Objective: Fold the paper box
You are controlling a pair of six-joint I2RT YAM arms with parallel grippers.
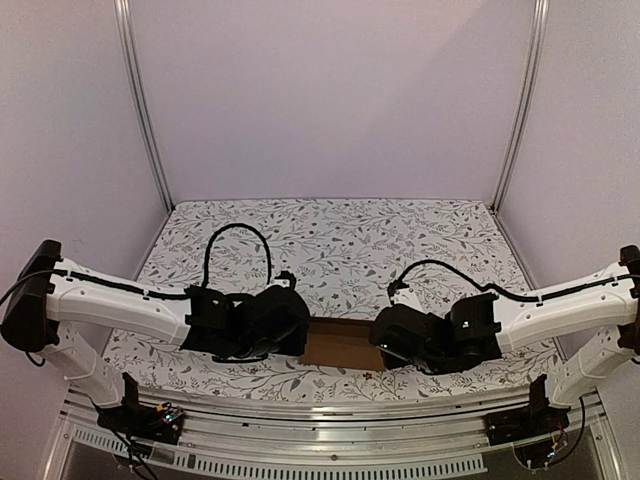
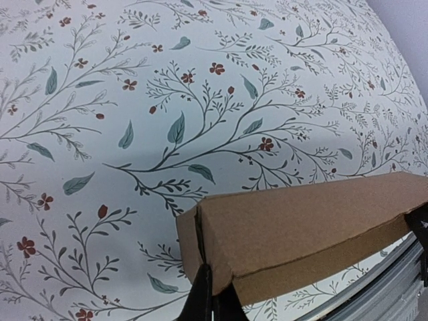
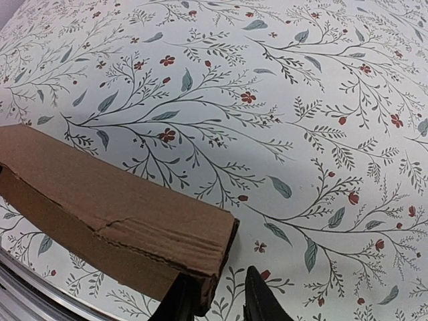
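Brown box (image 1: 343, 343) held above floral cloth (image 1: 340, 240) betw. both arms, L gripper (image 2: 214, 304) fingers nearly together at its corner, R gripper (image 3: 219, 289) fingers apart astride other end

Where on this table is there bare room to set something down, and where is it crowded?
Free: the far stretch of the floral cloth, between the back wall and the arms' cables. Crowded: the near centre, where the paper box is held up between the left gripper and right gripper.

The paper box (image 2: 301, 227) is held above floral cloth (image 2: 134, 100) — fingers (image 2: 199, 302) pinched on its near corner.
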